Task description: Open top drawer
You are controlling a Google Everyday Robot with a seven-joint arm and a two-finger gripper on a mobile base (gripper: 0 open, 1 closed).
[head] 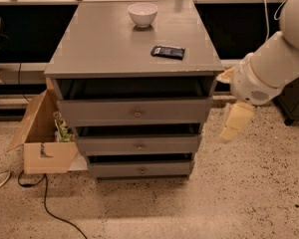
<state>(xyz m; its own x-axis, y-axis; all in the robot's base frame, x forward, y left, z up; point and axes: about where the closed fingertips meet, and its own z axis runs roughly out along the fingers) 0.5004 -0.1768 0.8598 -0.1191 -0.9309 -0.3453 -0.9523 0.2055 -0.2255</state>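
The cream gripper (235,123), fully open, hangs right of the matte grey wooden top drawer (99,111) under the cabinet top (109,44), and should approach level, centre on its small round metal knob (137,114), then pull straight out.

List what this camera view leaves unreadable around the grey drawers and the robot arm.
Camera view:
Inside the top drawer: shadow under the cabinet top, contents unseen.
The gripper hangs right of the top drawer, apart from it; its arm is cut off by the right edge.
The flat dark item on the cabinet top: too small to identify.
Inside the cardboard box: mostly hidden by its walls.
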